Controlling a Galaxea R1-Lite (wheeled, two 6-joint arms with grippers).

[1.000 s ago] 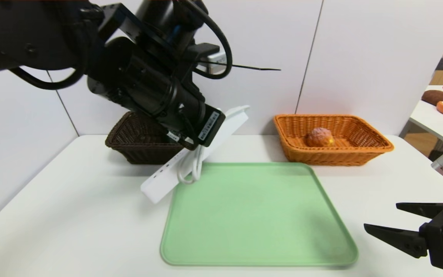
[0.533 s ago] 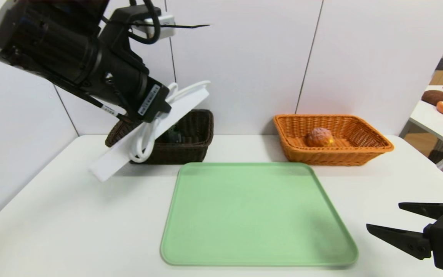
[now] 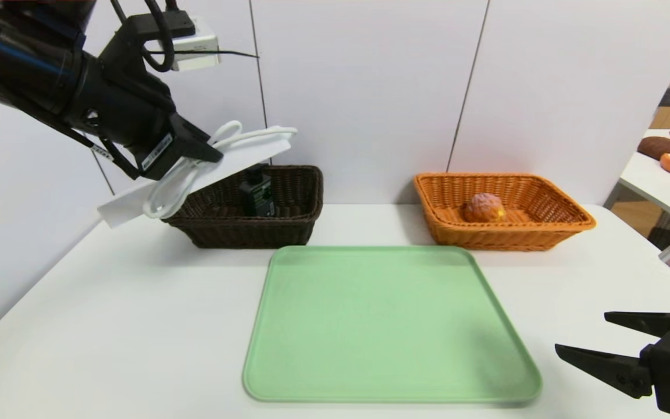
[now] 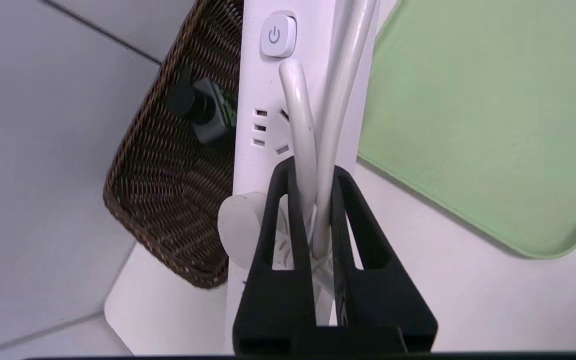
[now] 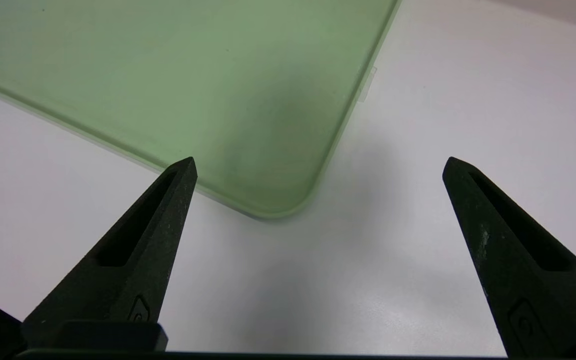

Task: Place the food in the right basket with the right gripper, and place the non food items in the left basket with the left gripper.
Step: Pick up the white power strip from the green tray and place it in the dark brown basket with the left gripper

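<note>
Clamping its fingers on the cord, the left gripper (image 3: 210,152) dangles the power strip (image 3: 195,177) over the dark basket (image 3: 253,224) for dropping, while the right gripper (image 3: 582,334) idles spread wide.

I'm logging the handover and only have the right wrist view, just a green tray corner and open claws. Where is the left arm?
Observer: The left gripper is up in the air over the left basket, at its outer end.
Operator: Holding anything?
Observer: Yes, it is shut on the power strip, pinching its coiled cord; the strip hangs tilted, one end past the basket's rim.
Operator: Is that basket empty?
Observer: No, the black pump bottle stands inside it.
Operator: And the food?
Observer: The bun sits in the right basket.
</note>
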